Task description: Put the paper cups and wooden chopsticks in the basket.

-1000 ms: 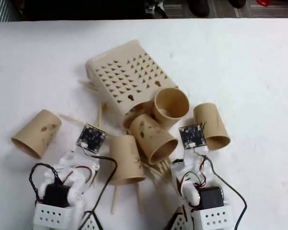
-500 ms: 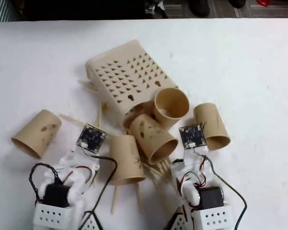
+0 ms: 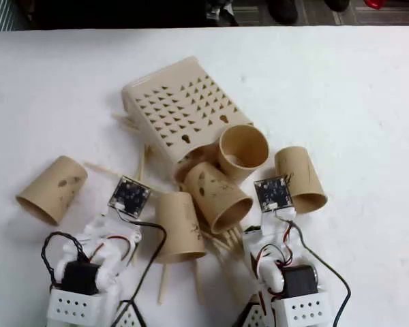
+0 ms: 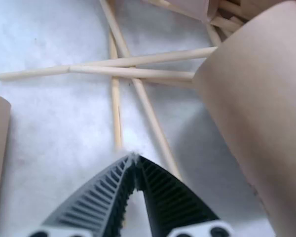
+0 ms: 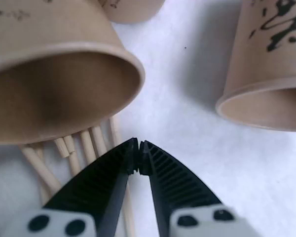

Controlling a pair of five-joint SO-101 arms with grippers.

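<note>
The basket [image 3: 180, 109] is seen lying on the white tabletop [image 3: 354, 95] with a perforated face turned up. Five cups are spread at its near end and beside the arms. One cup, mouth up [image 3: 243, 151], is set against the basket's near corner. A lying cup [image 3: 218, 196] is placed just in front of it, mouth towards the arms. A centre cup [image 3: 178, 227] is found between the two arms, a right cup [image 3: 301, 179] beside the right arm, and a left cup [image 3: 51, 189] well apart on the other side. No cup is seen inside the basket.

The left claw [image 4: 135, 160] is closed to a narrow point, tips together, with nothing held. It is poised low over the tabletop. Crossed chopsticks [image 4: 133, 73] are lying just ahead of its tips, one of them running back beside the claw, and the centre cup's wall is close at one side.

The right claw [image 5: 138, 149] is likewise pinched together at the tips and is empty. The lying cup's open mouth is seen just ahead of it to one side, and the right cup's rim to the other, with bare tabletop between. More chopstick ends [image 5: 84, 144] are tucked under the lying cup's rim, close beside the claw tips.
</note>
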